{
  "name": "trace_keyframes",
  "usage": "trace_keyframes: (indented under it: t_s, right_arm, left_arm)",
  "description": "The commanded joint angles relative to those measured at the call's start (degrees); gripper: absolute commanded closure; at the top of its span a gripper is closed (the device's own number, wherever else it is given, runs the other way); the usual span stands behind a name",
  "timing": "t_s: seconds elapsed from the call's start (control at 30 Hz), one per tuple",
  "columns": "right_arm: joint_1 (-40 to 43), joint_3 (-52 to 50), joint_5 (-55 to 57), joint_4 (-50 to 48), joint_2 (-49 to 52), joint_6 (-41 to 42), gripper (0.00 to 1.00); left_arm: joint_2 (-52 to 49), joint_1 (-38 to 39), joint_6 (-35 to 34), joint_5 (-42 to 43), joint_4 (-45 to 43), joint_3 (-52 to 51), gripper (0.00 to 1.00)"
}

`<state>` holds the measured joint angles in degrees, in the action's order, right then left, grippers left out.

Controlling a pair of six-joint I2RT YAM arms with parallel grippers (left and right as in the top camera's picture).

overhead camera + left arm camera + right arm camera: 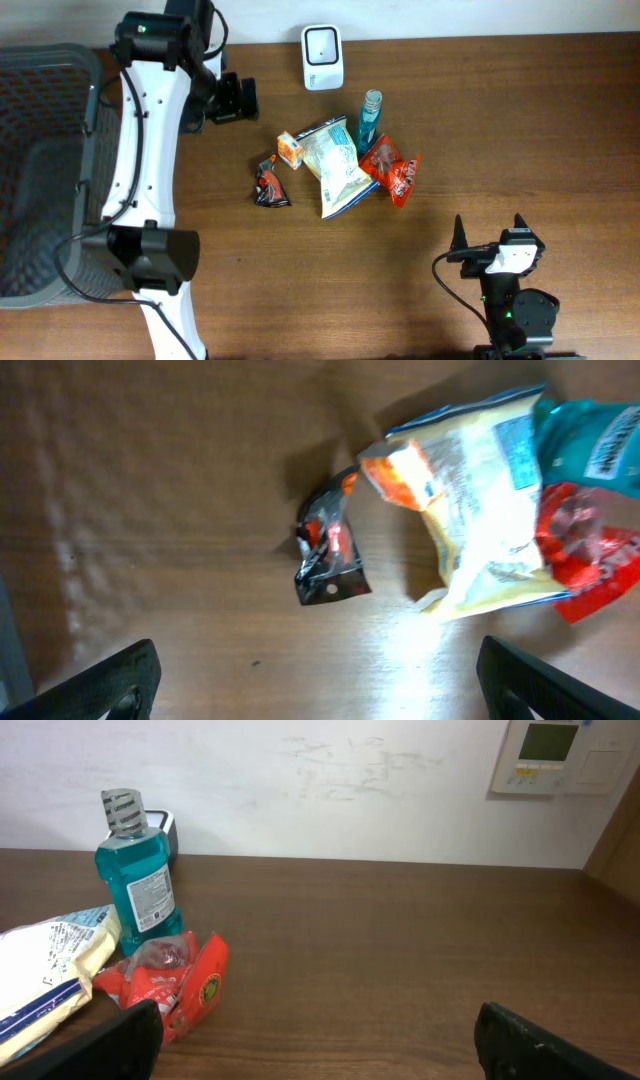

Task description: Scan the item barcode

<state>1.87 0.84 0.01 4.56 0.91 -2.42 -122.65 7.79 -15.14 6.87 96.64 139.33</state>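
Fingers (110, 680) of the left gripper (320, 695) fill the low corners of its wrist view. They are spread wide with nothing between them, so this gripper is open and holds no item. Ahead of them, about midway between the two, a black packet (325, 555) lies on the table (150, 510). I judge it is the item to scan, because the gripper is aimed at it with room for a finger on each side. Further toward one finger, a box (400, 475), a bag (490, 510) and a red packet (580, 550) lie together in a heap. The right gripper (320, 1045) is also open and empty, raised well over the table and well apart from the heap. A bottle (135, 870) stands upright far ahead of its fingers. The scanner (323, 57) sits near the left fingers, off to their side, probably so that an item needs only a short carry. The basket (40, 170) beside the left arm is likely for scanned items.
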Motion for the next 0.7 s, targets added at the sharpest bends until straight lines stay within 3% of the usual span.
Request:
trace_keyframes:
  t_s: [0.0, 0.23, 0.33, 0.5, 0.67]
  right_arm:
    - [-0.3, -0.5, 0.3, 0.1, -0.3, -0.2, 0.02]
    - [-0.3, -0.5, 0.3, 0.1, -0.3, -0.2, 0.02]
    - [-0.3, -0.5, 0.3, 0.1, -0.3, -0.2, 0.02]
    - [-0.3, -0.5, 0.3, 0.1, -0.3, -0.2, 0.02]
    - [-0.3, -0.5, 0.3, 0.1, -0.3, -0.2, 0.02]
  left_arm:
    - [3.7, -0.9, 3.3, 0.9, 0.1, -2.9, 0.01]
    - [10.9, -0.8, 3.5, 0.5, 0.1, -3.4, 0.01]
    - [15.6, -0.8, 3.2, -3.6, 0.1, -4.5, 0.01]
    - [24.7, -1.4, 0.0, -10.8, 0.1, -21.3, 0.01]
    - [25.2, -1.7, 0.0, -10.0, -3.3, -25.4, 0.01]
